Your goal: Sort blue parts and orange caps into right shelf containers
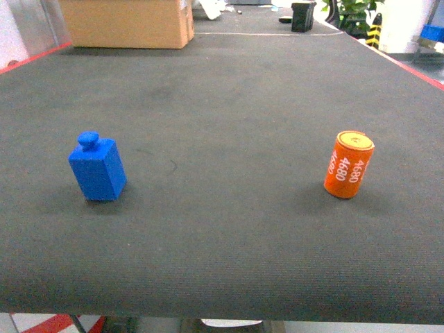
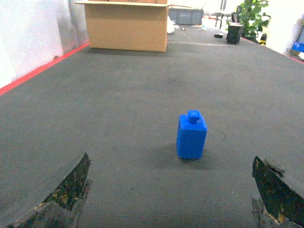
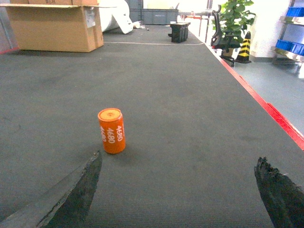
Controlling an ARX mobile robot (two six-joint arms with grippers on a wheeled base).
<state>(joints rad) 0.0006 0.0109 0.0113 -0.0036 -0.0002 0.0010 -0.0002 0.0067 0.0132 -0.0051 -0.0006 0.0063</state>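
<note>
A blue part [image 1: 97, 168], a small block with a knob on top, stands on the dark mat at the left. It also shows in the left wrist view as the blue part [image 2: 191, 135], a short way ahead of my open left gripper [image 2: 170, 156] and slightly right of its middle. An orange cap [image 1: 349, 165], a cylinder marked 4680, stands at the right. My right gripper [image 3: 178, 156] is open, with the orange cap [image 3: 111, 131] just beyond its left finger. Bright-blue shelf containers [image 3: 294, 10] peek in at the far right edge. Neither gripper shows in the head view.
A cardboard box [image 1: 128, 22] sits at the mat's far left. A black object [image 1: 303, 15] stands at the far middle. A red strip [image 3: 266, 107] marks the mat's right edge, with a plant [image 3: 232, 19] and a striped cone [image 3: 244, 47] beyond it.
</note>
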